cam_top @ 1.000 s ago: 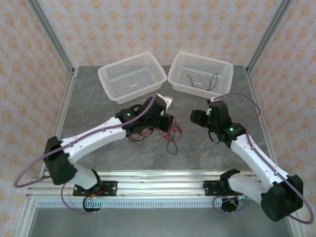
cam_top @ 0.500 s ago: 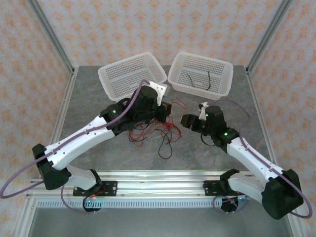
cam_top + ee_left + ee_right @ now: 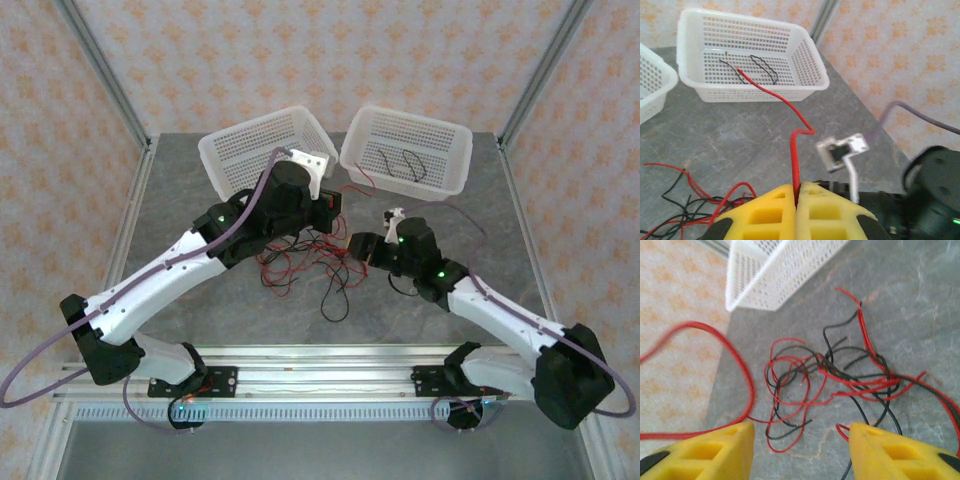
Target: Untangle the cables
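The left claw has lifted farther toward the white plastic basket, pinched tight on one thin red wire that stretches from it to the basket. The right claw, open and empty, has slid over the tangled red and black wires on the grey worktop.

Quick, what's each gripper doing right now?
Left gripper: closed on a red cable.
Right gripper: open, holding nothing, over the cable tangle.
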{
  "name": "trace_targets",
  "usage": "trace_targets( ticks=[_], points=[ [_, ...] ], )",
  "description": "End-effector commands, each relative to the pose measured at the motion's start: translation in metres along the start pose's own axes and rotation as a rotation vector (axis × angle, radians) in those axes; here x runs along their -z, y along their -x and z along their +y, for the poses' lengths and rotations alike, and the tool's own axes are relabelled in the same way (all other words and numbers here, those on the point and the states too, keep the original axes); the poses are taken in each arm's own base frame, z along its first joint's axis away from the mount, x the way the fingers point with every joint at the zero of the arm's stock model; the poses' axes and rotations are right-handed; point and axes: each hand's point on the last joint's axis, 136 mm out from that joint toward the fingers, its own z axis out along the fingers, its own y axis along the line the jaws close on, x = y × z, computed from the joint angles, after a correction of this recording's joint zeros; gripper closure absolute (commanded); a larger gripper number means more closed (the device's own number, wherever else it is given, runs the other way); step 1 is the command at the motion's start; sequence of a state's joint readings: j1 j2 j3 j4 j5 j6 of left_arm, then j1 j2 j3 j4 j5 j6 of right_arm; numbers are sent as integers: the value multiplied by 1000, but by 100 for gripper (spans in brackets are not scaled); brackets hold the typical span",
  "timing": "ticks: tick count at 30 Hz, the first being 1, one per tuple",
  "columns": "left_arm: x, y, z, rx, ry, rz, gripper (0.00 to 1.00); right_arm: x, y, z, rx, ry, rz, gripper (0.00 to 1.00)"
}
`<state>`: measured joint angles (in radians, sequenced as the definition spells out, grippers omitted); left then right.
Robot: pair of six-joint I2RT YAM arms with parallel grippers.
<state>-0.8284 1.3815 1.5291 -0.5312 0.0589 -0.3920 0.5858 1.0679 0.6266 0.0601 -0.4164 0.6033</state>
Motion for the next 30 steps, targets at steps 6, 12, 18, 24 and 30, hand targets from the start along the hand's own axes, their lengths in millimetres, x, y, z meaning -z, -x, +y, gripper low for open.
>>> trace_targets(
  ticks=[6,12,18,24,30],
  points=[
    [0,14,7,22,12,-39,100,17,18,33,-102,138,-74,49],
    [-5,10,2,31,-24,-29,100,-1,21,45,-136,189,-59,49],
    [-5,8,-2,39,-52,-29,100,-18,24,45,-154,171,-56,47],
    [-4,7,-7,44,-86,-28,100,-39,20,38,-173,154,-39,46],
    [-3,2,-11,55,-124,-22,100,-48,34,42,-140,129,-68,47]
  ],
)
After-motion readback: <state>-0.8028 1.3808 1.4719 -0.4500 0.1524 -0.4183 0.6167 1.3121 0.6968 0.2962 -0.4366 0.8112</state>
